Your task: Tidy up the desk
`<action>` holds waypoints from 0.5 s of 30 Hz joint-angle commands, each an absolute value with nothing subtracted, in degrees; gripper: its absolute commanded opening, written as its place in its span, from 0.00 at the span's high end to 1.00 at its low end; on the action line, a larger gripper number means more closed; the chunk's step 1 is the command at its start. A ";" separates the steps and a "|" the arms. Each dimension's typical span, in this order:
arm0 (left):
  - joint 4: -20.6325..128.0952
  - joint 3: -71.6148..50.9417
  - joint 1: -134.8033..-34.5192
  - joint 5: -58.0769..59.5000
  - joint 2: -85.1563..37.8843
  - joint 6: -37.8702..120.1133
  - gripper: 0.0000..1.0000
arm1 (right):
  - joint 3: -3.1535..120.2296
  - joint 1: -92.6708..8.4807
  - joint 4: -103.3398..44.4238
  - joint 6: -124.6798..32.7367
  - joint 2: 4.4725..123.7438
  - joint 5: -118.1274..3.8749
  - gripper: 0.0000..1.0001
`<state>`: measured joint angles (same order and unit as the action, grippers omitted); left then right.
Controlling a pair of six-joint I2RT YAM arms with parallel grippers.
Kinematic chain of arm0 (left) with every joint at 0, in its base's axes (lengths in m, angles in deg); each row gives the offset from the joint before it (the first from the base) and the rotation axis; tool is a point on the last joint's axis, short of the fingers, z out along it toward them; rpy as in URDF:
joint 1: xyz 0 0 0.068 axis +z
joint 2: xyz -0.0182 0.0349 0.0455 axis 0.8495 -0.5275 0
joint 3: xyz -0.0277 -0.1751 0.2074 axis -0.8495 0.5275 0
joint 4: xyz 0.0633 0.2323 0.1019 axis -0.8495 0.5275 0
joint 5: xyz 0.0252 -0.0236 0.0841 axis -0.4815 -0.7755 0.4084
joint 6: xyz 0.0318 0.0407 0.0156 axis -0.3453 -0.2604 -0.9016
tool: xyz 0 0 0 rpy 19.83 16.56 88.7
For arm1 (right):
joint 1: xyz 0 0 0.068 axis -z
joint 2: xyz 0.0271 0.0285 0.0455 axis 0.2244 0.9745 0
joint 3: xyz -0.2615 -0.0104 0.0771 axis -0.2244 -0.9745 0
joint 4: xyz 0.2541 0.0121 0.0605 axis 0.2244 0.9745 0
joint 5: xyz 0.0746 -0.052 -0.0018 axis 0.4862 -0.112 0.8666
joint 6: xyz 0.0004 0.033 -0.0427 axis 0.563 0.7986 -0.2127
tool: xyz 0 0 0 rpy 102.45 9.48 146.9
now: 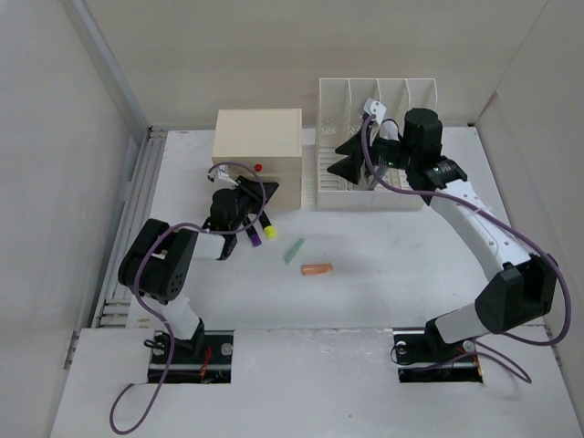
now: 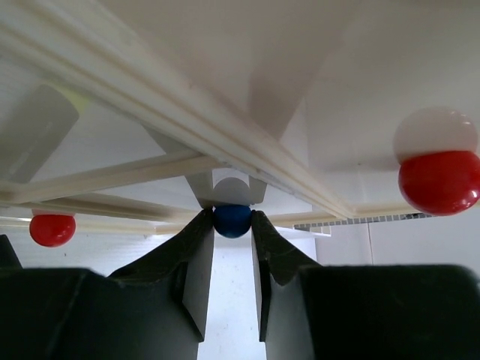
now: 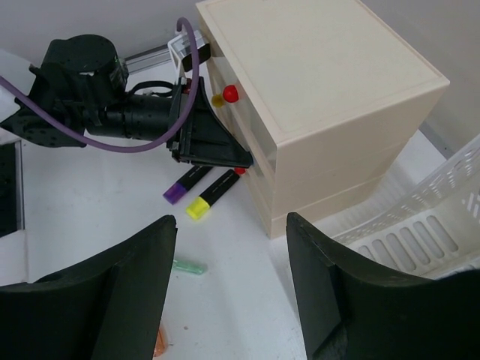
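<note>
Two hands are over the white surface (image 1: 392,255), which lies beneath both of them and carries everything else. At about 11 o'clock on it in the top view stands a cream drawer box (image 1: 258,137), and the left hand (image 2: 232,234) is pressed up to the box's front, low over the surface. Its fingers (image 2: 193,259) are drawn in on a small blue knob (image 2: 232,220), touching it on both sides, with a red knob (image 2: 439,180) off at 2 o'clock in the wrist view. Just past that hand, toward 4 o'clock, a purple-capped marker (image 1: 252,235) and a yellow-capped marker (image 1: 270,230) lie side by side at the foot of the box. Farther the same way are a green piece (image 1: 294,249) and an orange piece (image 1: 318,269), near each other but apart, on the bare middle of the surface. The right hand (image 1: 351,157) hangs at 1 o'clock over the left end of the white slotted file rack (image 1: 379,96). Its jaws are spread wide with nothing between them, and the open surface lies below it toward 7 o'clock.
</note>
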<state>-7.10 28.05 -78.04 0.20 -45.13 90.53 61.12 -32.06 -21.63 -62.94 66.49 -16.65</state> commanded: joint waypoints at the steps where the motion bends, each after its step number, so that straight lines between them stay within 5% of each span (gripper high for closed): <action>1: -7.01 27.28 -78.64 0.10 -43.77 89.13 0.88 | 60.95 -31.69 -25.30 -62.10 64.33 -14.41 0.34; 9: -10.08 36.59 -80.48 0.62 -37.45 90.89 0.89 | 59.90 -31.69 -25.31 -64.73 65.90 -11.16 0.35; 15: -10.79 42.14 -82.41 1.24 -33.23 91.42 0.89 | 60.23 -31.69 -18.66 -77.78 68.88 -6.14 0.23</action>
<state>-9.40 40.12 -81.45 1.57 -35.56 91.43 58.93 -32.06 -21.12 -68.47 67.10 -10.53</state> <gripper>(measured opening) 0.206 0.760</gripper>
